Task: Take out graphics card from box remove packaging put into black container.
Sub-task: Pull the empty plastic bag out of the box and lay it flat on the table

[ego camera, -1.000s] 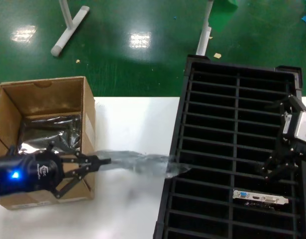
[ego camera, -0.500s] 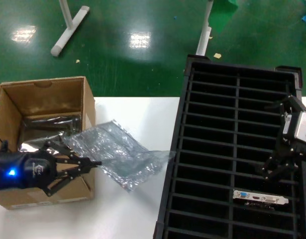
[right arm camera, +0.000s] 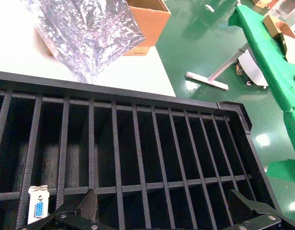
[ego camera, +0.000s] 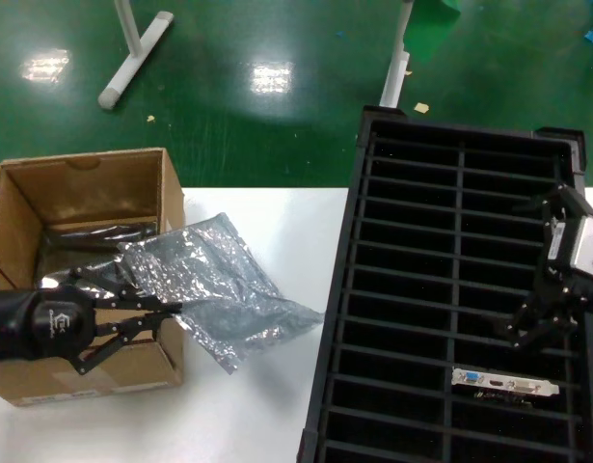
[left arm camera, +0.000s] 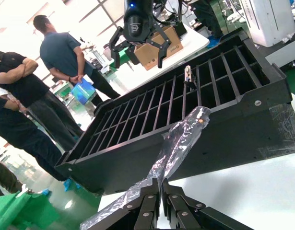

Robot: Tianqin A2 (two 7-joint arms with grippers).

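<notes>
The brown box (ego camera: pixel 84 193) stands open at the table's left end. In front of it my left gripper (ego camera: pixel 177 310) is shut on the edge of the empty crinkly packaging (ego camera: pixel 219 289), which spreads from the box's right wall out over the table. The left wrist view shows the jaws (left arm camera: pixel 161 191) pinched on the packaging (left arm camera: pixel 181 139). The graphics card (ego camera: pixel 503 384) stands in a near slot of the black container (ego camera: pixel 450 241), its blue-port bracket (right arm camera: pixel 38 211) upward. My right gripper (ego camera: pixel 532 333) hangs open just above the container, empty, a little beyond the card.
Shiny grey bags (ego camera: pixel 79 256) with dark boards lie inside the box. The white table (ego camera: pixel 267 405) ends just behind the box, with green floor and white stand legs (ego camera: pixel 132 58) beyond. In the left wrist view people (left arm camera: pixel 65 57) stand beyond the container.
My left gripper has drawn back left towards the box, pulling the packaging off the container's edge; it now lies unfolded against the box. The right arm and the card have not moved.
</notes>
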